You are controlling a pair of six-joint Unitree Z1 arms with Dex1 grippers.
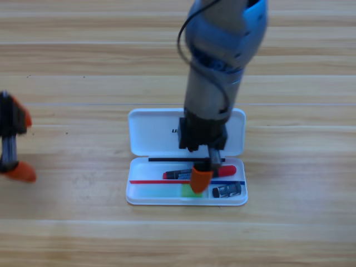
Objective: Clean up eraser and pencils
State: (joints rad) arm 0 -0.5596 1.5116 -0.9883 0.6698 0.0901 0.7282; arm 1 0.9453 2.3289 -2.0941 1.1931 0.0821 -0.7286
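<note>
The open plastic case [150, 133] is white. In it lie a black pencil with red ends [179, 174], a light green strip [187, 191] and a dark grey eraser [227, 191]. Both grippers have orange jaws on black bodies, right [201, 177] and left [16, 146]. The wooden table [295, 83] is light brown, striped.

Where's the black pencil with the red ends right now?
The black pencil lies across the lower tray of the white case, centre of the high view, under the right gripper, just up-left of the eraser.
</note>
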